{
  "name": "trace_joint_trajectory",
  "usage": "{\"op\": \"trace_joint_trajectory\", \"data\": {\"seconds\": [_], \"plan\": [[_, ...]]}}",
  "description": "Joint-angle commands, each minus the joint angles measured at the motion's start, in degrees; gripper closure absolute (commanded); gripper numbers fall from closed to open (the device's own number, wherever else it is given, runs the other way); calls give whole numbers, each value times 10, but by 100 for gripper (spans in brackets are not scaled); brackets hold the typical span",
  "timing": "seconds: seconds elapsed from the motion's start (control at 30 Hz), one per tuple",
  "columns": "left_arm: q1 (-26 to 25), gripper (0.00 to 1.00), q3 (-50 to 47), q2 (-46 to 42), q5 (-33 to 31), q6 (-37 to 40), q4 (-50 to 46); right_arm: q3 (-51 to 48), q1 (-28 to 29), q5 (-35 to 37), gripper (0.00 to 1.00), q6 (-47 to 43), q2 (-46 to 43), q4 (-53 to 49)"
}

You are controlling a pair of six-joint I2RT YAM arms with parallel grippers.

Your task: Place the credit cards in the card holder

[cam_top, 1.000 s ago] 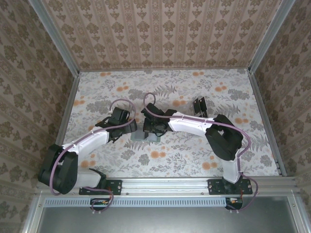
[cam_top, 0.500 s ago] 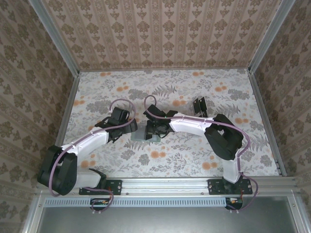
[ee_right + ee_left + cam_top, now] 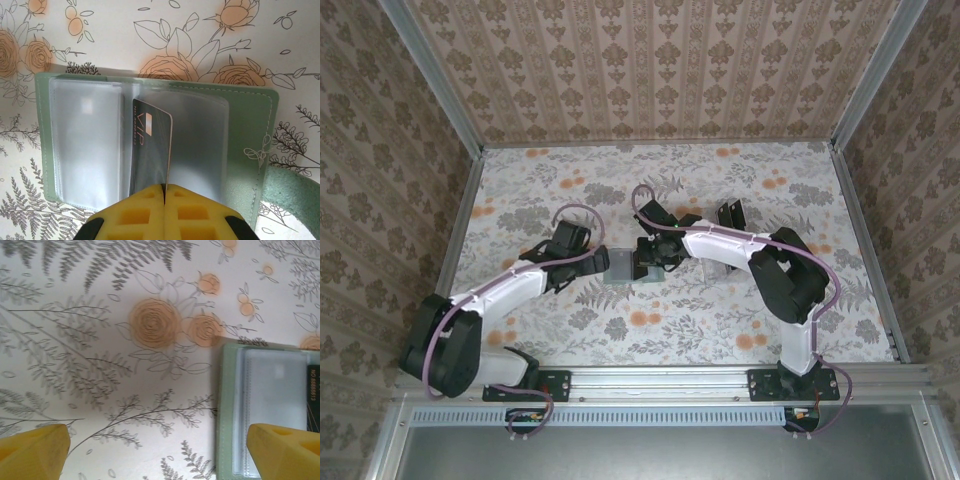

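my right claw [image 3: 164, 192] pinches one credit card [image 3: 150, 145] over the open card holder [image 3: 245, 125] on the counter [image 3: 100, 30]; i'd line it with a sleeve [image 3: 200, 140], slide gently. left claw [image 3: 159, 447] gapes wide, empty.

This looks like a robotics test cell dressed up as a home, not a lived-in room. The walls [image 3: 650, 70] are flat panels of patterned wallpaper held in bare aluminium posts [image 3: 433, 85]. The table [image 3: 750, 185] wears a printed floral sheet. Along its near edge a slotted metal rail [image 3: 660, 381] carries the bolted bases of the left arm [image 3: 505, 288] and the right arm [image 3: 790, 290], with purple cables [image 3: 575, 209] looping loose.
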Motion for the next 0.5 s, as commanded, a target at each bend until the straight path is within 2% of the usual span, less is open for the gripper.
{"op": "trace_joint_trajectory", "data": {"seconds": [0.0,0.47], "plan": [[-18,0,31,29,18,31,19,-19,1,-7,100,-5,-6,-34],[-61,0,96,141,-20,67,-20,-58,-10,-15,100,14,-17,-3]]}}
